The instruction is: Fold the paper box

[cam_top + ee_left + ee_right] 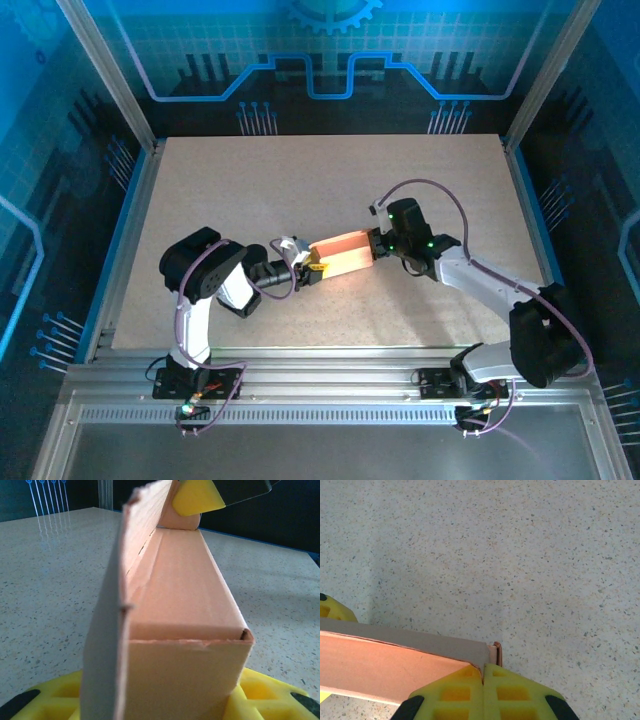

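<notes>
The paper box (pixel 343 255) is a long salmon-pink carton lying in the middle of the table between my two grippers. My left gripper (pixel 312 268) is at its left end. In the left wrist view the box (pixel 185 580) stands between the yellow fingers (pixel 265 690), its closed end facing the camera and a tall side flap (pixel 107 630) upright on the left. My right gripper (pixel 376 246) is at the far end. In the right wrist view its jaws (pixel 483 672) are shut, pinching a thin cardboard edge of the box (pixel 380 667).
The speckled tabletop (pixel 300 180) lies bare all round the box. Aluminium rails (pixel 320 385) run along the near edge by the arm bases, and frame posts (pixel 150 140) and blue panels close off the sides and back.
</notes>
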Robot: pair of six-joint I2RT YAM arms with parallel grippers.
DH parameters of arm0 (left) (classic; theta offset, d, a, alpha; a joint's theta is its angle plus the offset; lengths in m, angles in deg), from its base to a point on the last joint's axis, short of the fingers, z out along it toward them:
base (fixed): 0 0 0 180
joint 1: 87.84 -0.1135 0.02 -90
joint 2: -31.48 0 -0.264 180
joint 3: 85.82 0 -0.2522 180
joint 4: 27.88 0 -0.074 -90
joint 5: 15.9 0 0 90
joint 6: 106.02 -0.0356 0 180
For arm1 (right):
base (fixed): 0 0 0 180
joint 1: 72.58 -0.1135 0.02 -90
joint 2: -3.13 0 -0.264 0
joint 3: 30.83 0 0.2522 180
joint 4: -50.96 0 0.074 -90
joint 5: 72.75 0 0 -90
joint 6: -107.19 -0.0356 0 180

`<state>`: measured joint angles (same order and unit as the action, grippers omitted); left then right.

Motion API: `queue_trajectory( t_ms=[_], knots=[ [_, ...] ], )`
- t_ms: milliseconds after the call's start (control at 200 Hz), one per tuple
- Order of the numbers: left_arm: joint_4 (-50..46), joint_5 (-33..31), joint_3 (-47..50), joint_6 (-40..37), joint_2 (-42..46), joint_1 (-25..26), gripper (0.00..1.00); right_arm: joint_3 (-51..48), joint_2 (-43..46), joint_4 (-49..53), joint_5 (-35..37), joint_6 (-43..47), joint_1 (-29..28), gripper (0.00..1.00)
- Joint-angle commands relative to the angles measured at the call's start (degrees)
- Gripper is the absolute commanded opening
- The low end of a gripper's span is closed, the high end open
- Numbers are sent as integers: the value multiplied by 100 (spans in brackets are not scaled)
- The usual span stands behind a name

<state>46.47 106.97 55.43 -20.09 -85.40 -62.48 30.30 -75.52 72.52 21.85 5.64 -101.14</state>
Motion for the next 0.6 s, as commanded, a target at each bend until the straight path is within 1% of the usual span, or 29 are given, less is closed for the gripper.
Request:
queue_trajectory(
  t_ms=[0, 95, 260, 370, 450, 595],
  knots=[
    [-780, -488, 21, 281, -231, -196, 50, -313, -231, 942, 23, 19, -90, 0],
    [-779, -515, 34, 281, -197, -190, 58, -335, -122, 954, 6, 56, -90, 0],
    [-778, -521, 29, 310, -203, -190, 55, -189, -45, 1240, 84, 179, -103, 0],
    [-783, -528, 21, 354, -183, -192, 58, -228, -60, 1230, 146, 117, -93, 0],
    [-777, -527, 41, 362, -144, -194, 64, -303, -104, 1140, 110, -15, -115, 0],
    [-780, -603, 134, 467, 35, -198, 80, -325, -184, 1058, 304, -184, -208, 0]
  ],
)
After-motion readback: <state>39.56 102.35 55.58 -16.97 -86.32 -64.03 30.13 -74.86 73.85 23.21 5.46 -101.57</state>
